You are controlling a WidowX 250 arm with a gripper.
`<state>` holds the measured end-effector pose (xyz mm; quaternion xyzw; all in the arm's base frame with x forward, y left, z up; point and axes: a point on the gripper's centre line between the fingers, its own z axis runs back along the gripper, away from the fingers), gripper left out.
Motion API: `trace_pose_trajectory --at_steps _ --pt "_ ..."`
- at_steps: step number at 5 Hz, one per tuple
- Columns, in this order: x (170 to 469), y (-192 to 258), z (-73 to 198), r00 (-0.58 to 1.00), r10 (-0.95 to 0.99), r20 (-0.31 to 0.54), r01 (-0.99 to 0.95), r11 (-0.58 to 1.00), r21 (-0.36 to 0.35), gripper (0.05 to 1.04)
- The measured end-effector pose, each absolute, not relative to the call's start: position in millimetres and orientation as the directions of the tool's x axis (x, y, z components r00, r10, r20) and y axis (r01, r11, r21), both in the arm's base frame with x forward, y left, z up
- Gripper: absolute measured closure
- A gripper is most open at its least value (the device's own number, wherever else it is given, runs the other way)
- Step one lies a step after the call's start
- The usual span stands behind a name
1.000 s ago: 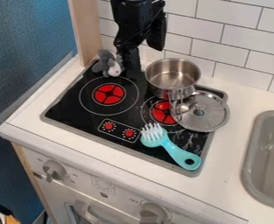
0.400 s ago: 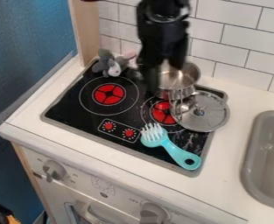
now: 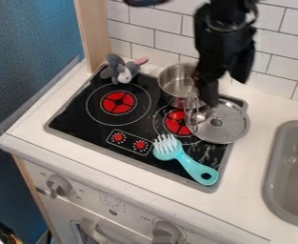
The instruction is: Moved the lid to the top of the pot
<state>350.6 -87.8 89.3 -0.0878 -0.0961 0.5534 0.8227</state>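
Over the pot's [image 3: 172, 88] sink-side edge, the gripper [image 3: 208, 99] hangs pointing down. Whether its jaws are spread, pressed together or pinching anything cannot be told. The position is judged to serve an approach to the metal lid [image 3: 226, 131], which lies beside the pot, toward the sink and the front of the stove. The lid's knob [image 3: 216, 122] faces upward, which should suit a grasp from above. Contact between lid and pot cannot be confirmed.

The pot stands upright with its mouth uncovered, so it is ready to receive the lid; the transfer is judged to be at its start. A level lift is advised, as the lid could swing on its knob or catch the pot's rim.

In front of the pot, beyond the near burner [image 3: 176, 123], lies a turquoise brush [image 3: 192, 167], its bristles turned up. It appears to have no part in the task. On the pot's other side sits a grey plush toy [image 3: 122, 71], apart from the likely path. The sink [image 3: 273, 178] is well apart from the pot, past the lid.
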Motion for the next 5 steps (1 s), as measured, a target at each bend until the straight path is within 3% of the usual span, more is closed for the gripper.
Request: trace_pose_trajectory --at_steps 2,5 --pt "373.9 -101.5 44.0 0.349 0.935 0.065 -0.923 0.355 -0.149 0.082" --pt "380.5 -85.8 20.7 0.321 0.933 0.160 -0.939 0.336 -0.075 0.083"
